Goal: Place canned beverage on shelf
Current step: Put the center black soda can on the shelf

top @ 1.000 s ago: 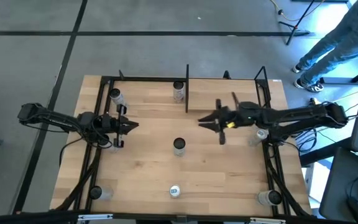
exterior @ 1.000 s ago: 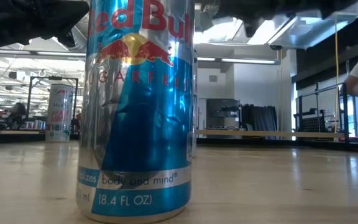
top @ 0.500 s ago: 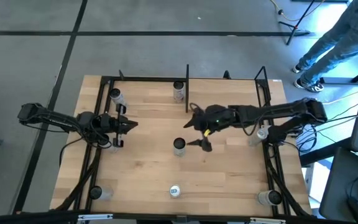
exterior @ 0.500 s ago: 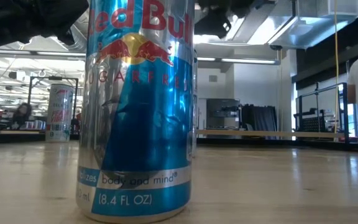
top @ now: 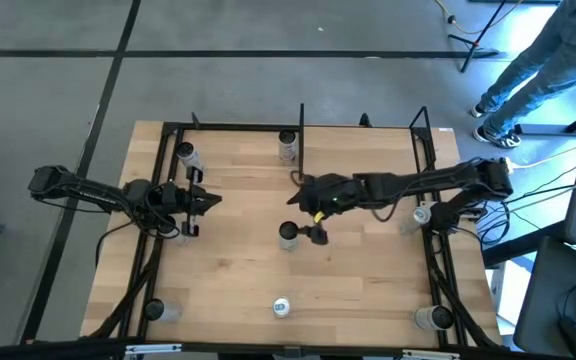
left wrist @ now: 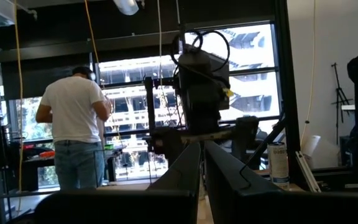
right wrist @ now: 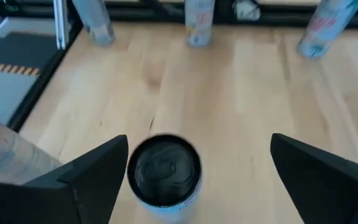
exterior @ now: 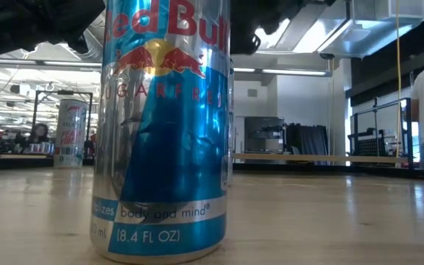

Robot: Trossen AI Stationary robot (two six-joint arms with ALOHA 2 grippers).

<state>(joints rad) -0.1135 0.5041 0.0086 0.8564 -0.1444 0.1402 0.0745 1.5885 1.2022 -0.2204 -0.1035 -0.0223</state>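
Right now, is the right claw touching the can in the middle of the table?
Apart. In the right wrist view the open right claw hangs above the can, and bare table shows between the can and each finger.

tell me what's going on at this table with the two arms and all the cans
The right gripper, jaws wide open, hangs just over the silver canned drink standing at the middle of the table, with the can between its fingers but not gripped. The left gripper is shut and empty, waiting at the table's left side. The light wooden shelf bay framed by black metal uprights already has two cans at its back. More cans stand along the near edge. A person stands off the far right corner.
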